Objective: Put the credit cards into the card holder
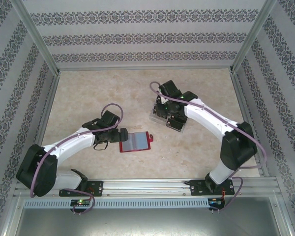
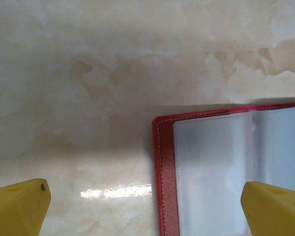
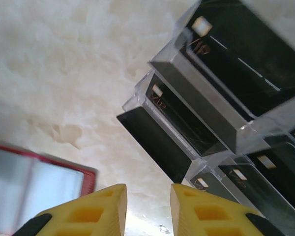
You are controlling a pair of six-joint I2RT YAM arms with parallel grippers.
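The card holder (image 1: 135, 141), a red wallet, lies unfolded on the table with its greyish clear sleeves up. My left gripper (image 1: 122, 134) sits at its left edge. In the left wrist view that gripper (image 2: 147, 211) is wide open, and the card holder's (image 2: 211, 172) red stitched border lies between the fingers. Several black credit cards (image 3: 231, 73) stand in a clear tray (image 3: 206, 105); one card (image 3: 155, 142) leans out at its near side. My right gripper (image 3: 147, 211) hovers just before that card, narrowly open and holding nothing. The card holder (image 3: 34, 189) shows at lower left.
The clear plastic tray (image 1: 153, 116) sits mid-table under the right gripper (image 1: 166, 118), up and to the right of the wallet. Patterned walls and metal posts enclose the marble tabletop (image 1: 88, 93) on three sides.
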